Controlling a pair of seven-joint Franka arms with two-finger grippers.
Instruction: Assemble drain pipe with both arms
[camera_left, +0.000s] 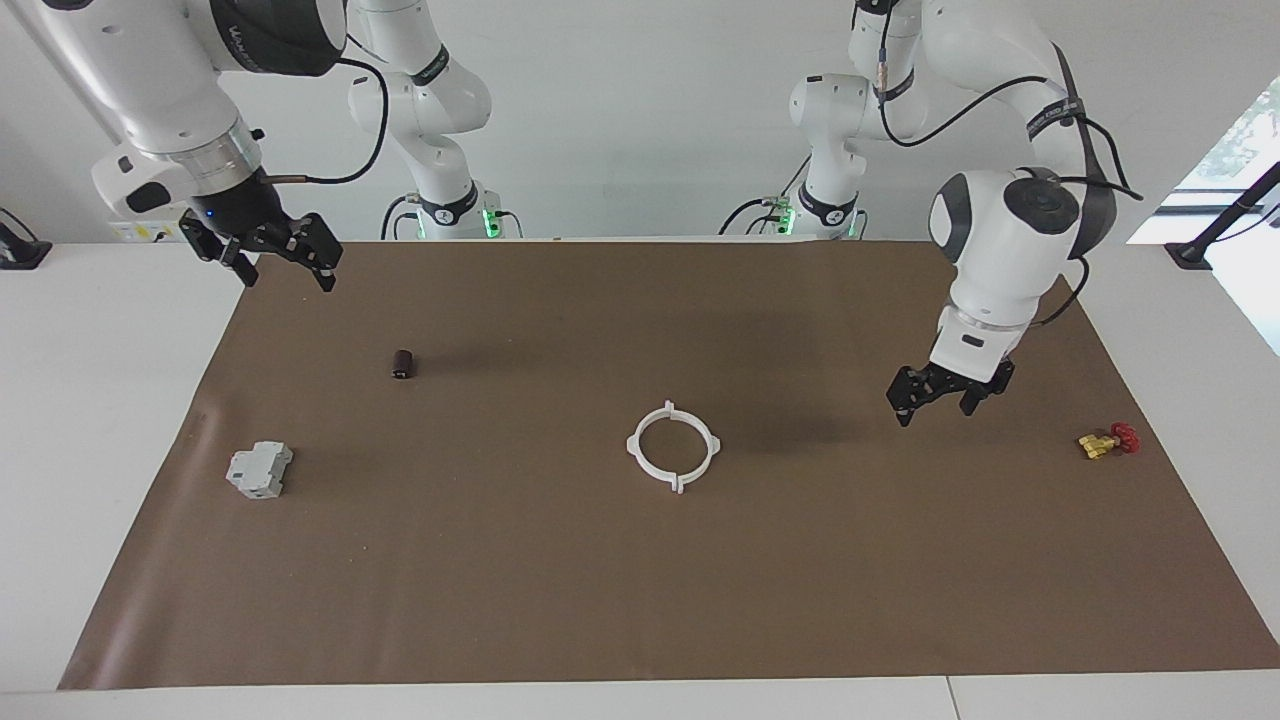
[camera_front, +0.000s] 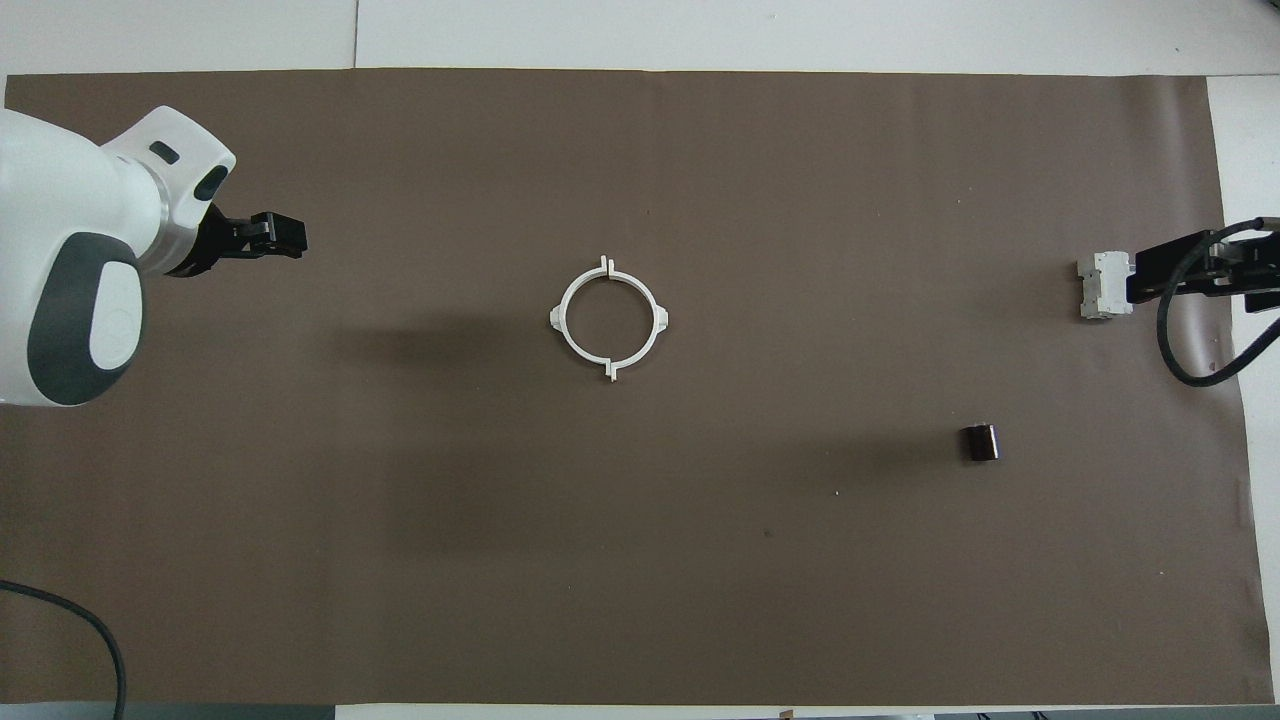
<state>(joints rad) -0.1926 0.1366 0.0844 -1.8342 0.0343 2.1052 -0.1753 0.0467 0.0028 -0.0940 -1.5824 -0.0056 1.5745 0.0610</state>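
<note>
The drain pipe (camera_left: 634, 447) lies flat in the middle of the brown mat as one joined white ring with four outward tabs; it also shows in the overhead view (camera_front: 561, 318). Nothing touches it. My left gripper (camera_left: 935, 412) hangs open and empty a little above the mat, between the ring and the valve, toward the left arm's end; the overhead view shows it too (camera_front: 288, 236). My right gripper (camera_left: 288, 278) is open and empty, raised over the mat's corner at the right arm's end; in the overhead view (camera_front: 1140, 280) it overlaps the grey block.
A grey boxy block (camera_left: 260, 470) (camera_front: 1098, 285) and a small dark cylinder (camera_left: 403, 364) (camera_front: 980, 442) lie toward the right arm's end. A yellow-and-red valve (camera_left: 1108, 441) lies at the left arm's end, hidden in the overhead view. The brown mat (camera_left: 640, 600) covers the table.
</note>
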